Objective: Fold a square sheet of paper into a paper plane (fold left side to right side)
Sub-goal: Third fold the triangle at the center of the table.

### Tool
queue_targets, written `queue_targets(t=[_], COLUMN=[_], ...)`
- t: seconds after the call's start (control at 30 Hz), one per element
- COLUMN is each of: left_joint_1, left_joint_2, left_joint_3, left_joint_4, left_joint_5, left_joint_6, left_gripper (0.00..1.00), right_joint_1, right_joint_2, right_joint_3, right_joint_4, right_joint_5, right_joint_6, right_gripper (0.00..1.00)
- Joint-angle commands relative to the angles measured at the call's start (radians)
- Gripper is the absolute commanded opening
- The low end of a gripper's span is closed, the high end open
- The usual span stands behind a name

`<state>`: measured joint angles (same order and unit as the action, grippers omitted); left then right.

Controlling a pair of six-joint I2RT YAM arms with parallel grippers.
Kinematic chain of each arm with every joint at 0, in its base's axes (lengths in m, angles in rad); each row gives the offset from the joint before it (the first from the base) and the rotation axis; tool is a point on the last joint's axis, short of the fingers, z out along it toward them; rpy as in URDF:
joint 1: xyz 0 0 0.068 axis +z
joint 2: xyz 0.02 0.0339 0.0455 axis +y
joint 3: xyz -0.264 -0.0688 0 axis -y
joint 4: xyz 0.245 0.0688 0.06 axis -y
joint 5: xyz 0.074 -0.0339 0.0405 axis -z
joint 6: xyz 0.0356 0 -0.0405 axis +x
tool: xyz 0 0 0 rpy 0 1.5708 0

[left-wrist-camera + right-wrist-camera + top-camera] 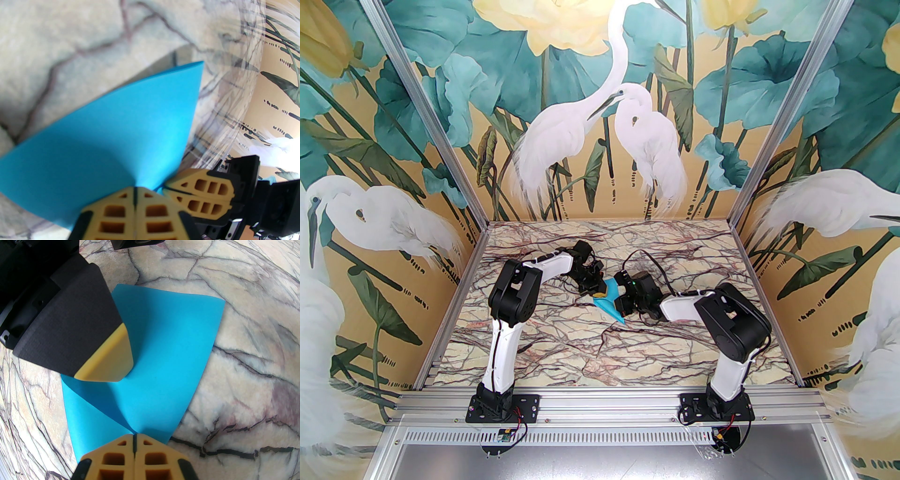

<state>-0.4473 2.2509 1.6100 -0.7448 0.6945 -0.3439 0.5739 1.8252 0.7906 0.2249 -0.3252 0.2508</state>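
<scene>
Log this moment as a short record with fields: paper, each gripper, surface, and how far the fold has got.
paper: square sheet of paper, turquoise-blue, bowed rather than lying flat
left gripper: left gripper shut, pressing on the sheet
right gripper: right gripper shut, pinching the sheet close beside the left one
surface: marbled table, sheet near its middle
fold progress: sheet bent with a soft ridge running from the right gripper's pinch point; no dart shape yet
</scene>
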Motion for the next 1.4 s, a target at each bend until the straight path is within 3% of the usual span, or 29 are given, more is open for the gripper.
queue_targets(t=[0.0, 0.27, 0.4, 0.47, 0.57, 0.77, 1.03, 1.37], left_joint_1=[-0.015, 0.022, 0.056, 0.072, 0.077, 0.048, -0.045, -0.06], left_joint_2=[-0.002, -0.046, -0.083, -0.123, -0.211, -0.357, -0.347, -0.298], left_joint_3=[-0.026, 0.043, 0.089, 0.077, -0.009, -0.271, -0.388, -0.446], left_joint_4=[-0.01, -0.001, -0.005, 0.002, 0.045, 0.209, 0.392, 0.431], left_joint_5=[-0.046, -0.018, -0.022, -0.032, -0.034, 0.061, 0.071, 0.02], left_joint_6=[-0.006, -0.028, -0.035, -0.037, -0.029, -0.061, -0.16, -0.14], left_gripper=[0.03, 0.32, 0.36, 0.33, 0.19, 0.02, 0.0, 0.0], right_joint_1=[-0.004, -0.005, -0.005, -0.005, -0.005, -0.005, -0.005, -0.005], right_joint_2=[0.024, 0.031, 0.033, 0.035, 0.034, 0.034, 0.036, 0.04], right_joint_3=[-0.006, -0.008, -0.01, -0.01, -0.008, 0.001, 0.005, 0.01], right_joint_4=[-0.032, -0.079, -0.095, -0.096, -0.093, -0.105, -0.122, -0.131], right_joint_5=[0.018, 0.012, 0.015, 0.014, 0.014, 0.015, 0.014, 0.01], right_joint_6=[0.005, -0.009, -0.013, -0.01, -0.009, -0.012, -0.018, -0.021], right_gripper=[0.0, 0.0, 0.0, 0.0, 0.0, 0.0, 0.0, 0.0])
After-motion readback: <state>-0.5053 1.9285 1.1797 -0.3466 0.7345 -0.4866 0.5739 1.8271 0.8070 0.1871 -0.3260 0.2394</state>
